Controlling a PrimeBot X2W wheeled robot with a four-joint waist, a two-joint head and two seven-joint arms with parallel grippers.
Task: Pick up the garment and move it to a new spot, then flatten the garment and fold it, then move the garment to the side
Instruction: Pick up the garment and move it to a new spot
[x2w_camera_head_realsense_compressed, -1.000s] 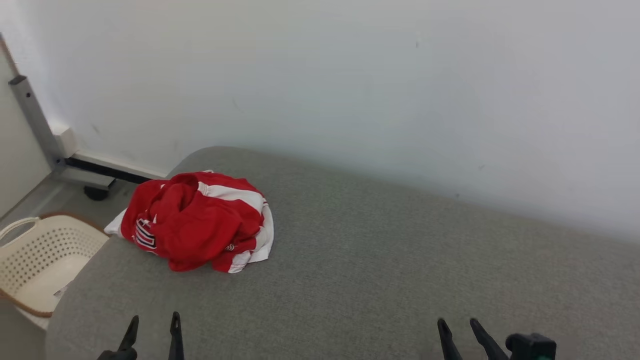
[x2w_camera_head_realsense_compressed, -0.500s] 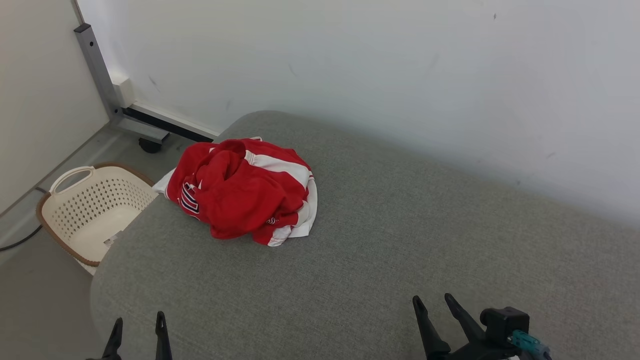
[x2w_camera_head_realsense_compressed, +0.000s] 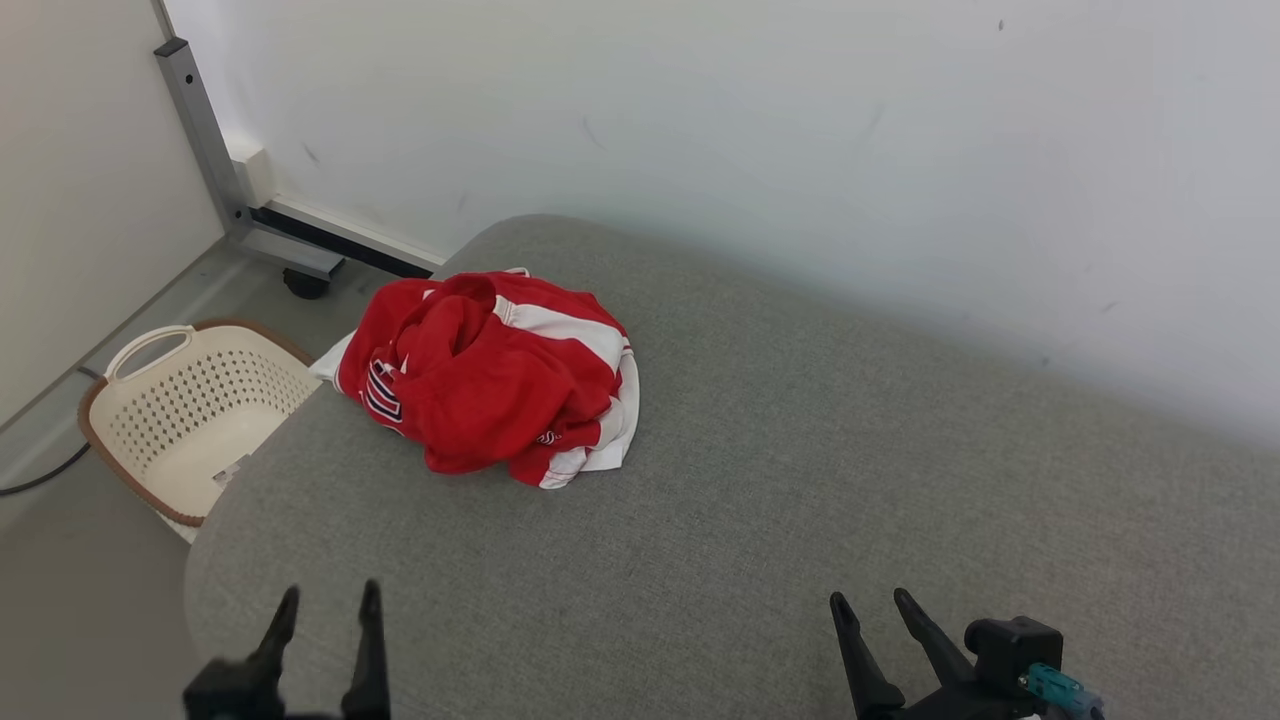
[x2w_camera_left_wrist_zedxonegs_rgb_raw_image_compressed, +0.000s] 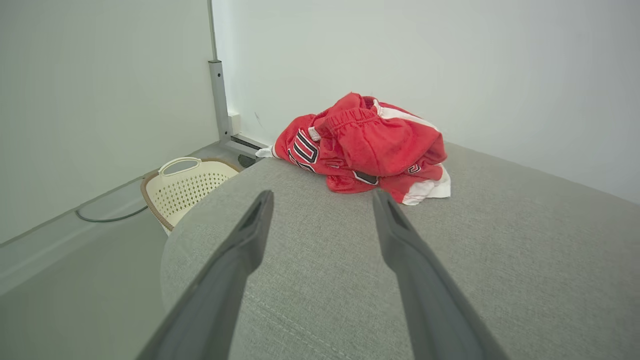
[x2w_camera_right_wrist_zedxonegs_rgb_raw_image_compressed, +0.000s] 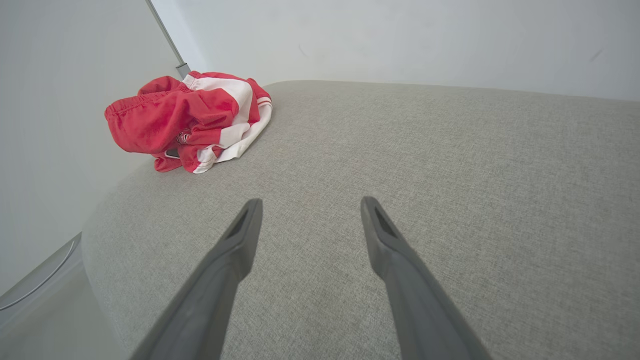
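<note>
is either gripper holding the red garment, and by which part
Nothing is held. Both grippers, left and right, stand open and apart from the crumpled garment.

Light is bright, even and diffuse in all three views, with no glare and no hard-edged shadows. In the head view a soft grey band of shade runs along the foot of the plain white wall (x2w_camera_head_realsense_compressed: 800, 120), from the centre to the right edge, where it meets the grey woven fabric surface (x2w_camera_head_realsense_compressed: 800, 480). The crumpled red-and-white cloth garment (x2w_camera_head_realsense_compressed: 490, 375) casts only a thin dim rim along its lower side (its folds are darker inside). At the lower left of that frame the left gripper (x2w_camera_head_realsense_compressed: 330, 592) looks smeared. In both wrist views the wide lens bows the fabric surface's edge. The long dark fingers (x2w_camera_left_wrist_zedxonegs_rgb_raw_image_compressed: 232, 270) at the bottom are soft and out of focus, while the garment is sharp.
</note>
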